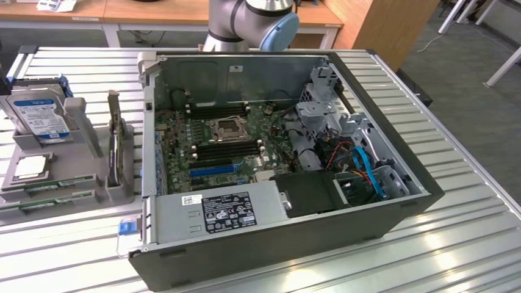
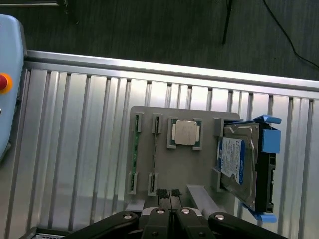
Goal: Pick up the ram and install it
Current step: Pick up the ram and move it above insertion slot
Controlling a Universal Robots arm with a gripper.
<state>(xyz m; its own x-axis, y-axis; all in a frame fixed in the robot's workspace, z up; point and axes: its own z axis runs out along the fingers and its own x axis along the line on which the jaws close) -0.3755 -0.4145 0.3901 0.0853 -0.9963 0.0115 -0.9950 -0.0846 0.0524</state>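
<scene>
Hovering by the holder (image 2: pixel 199 167) with gripper (image 2: pixel 168 193) pressed together, empty. Seeing the ram (image 2: pixel 134 152) standing on edge in its slot there. Judging it light, stiff, fragile; favouring its bare long edges, mid-length.

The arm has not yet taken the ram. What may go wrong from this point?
1. The ram sits edge-up close to a second stick in the holder. The end effector might catch the wrong one, or both.
2. The slots lie low inside the case, right beside the socket. A tilted stick might miss its slot or strike nearby parts.
</scene>
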